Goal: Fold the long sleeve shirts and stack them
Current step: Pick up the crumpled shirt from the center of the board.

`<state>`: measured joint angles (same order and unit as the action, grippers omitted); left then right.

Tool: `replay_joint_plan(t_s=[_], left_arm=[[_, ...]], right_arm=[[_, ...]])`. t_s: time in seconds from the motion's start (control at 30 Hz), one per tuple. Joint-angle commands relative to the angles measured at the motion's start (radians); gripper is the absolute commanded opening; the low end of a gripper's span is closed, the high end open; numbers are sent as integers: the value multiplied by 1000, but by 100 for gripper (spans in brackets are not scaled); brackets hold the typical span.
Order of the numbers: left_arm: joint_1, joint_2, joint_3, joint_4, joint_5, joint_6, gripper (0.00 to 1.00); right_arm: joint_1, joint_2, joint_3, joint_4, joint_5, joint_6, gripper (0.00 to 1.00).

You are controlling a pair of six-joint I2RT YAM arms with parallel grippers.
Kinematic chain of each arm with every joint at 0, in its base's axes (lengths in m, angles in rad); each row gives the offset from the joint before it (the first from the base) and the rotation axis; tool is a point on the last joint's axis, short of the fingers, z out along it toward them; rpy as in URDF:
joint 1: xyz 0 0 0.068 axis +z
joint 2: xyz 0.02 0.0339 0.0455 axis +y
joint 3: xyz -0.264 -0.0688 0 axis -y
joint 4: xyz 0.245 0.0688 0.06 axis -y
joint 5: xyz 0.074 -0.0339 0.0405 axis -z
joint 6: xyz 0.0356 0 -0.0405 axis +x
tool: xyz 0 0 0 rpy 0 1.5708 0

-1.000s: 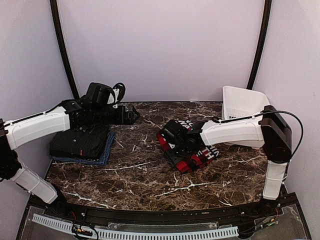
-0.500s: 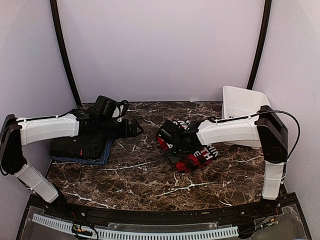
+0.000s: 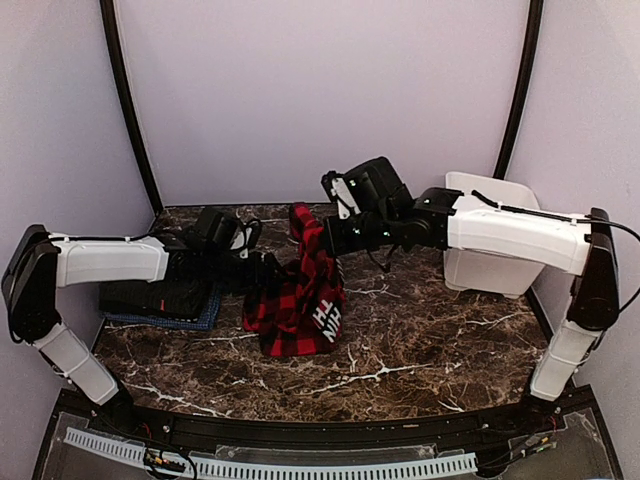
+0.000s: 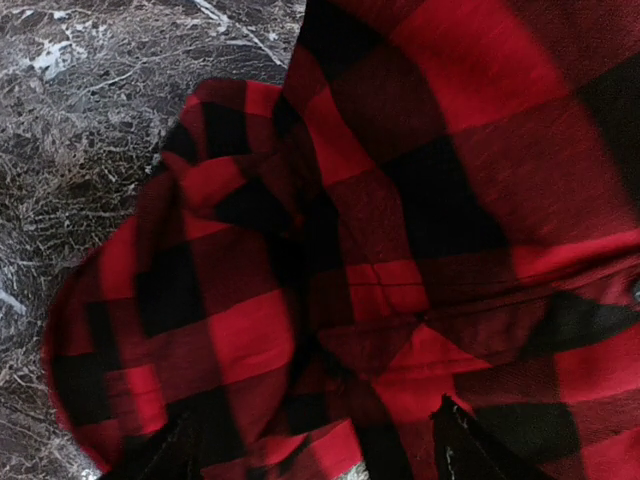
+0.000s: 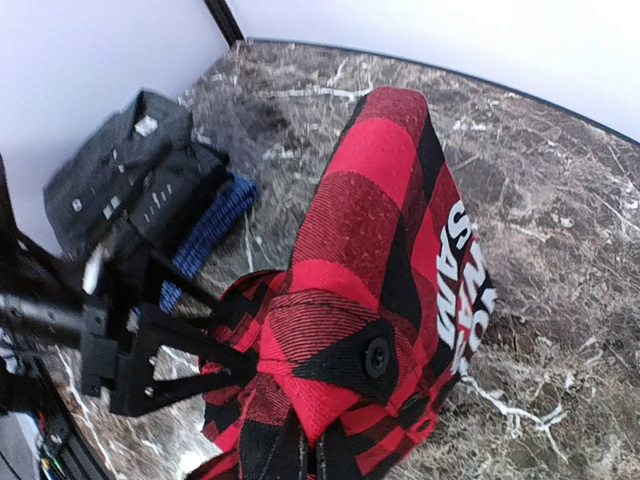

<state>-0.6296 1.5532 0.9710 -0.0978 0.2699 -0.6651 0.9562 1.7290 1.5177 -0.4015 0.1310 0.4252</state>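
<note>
Red-checked shirt [image 3: 298,292] hangs from right gripper [image 3: 323,235]; left gripper [image 3: 270,271] seemingly open.

This is a robotics lab test cell. A white-and-black left arm [image 3: 100,260] and right arm [image 3: 510,235] are bolted to a marble-patterned table [image 3: 420,340]. Plain lilac panels [image 3: 320,90] box it in, with curved black poles [image 3: 125,100] and a slotted white cable duct [image 3: 270,465] at the front.
</note>
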Motion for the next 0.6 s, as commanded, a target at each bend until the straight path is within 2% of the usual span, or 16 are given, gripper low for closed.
replay_joint_plan(t_s=[0.0,0.27,0.43,0.57], left_arm=[[11,12,-19,-23,-13,-27,72],[11,-24,-37,-133,-146,-39,69],[13,-60,-73,-161,-164,-55,68],[13,-88,-115,-182,-186,-79,66]], right_arm=[[-50,-61,-42,176,-62,96,0],[-106,-160,-290,178,-21,150,0],[-107,-247,-500,142,0,188,0],[-99,-314,-634,121,-42,215,0]])
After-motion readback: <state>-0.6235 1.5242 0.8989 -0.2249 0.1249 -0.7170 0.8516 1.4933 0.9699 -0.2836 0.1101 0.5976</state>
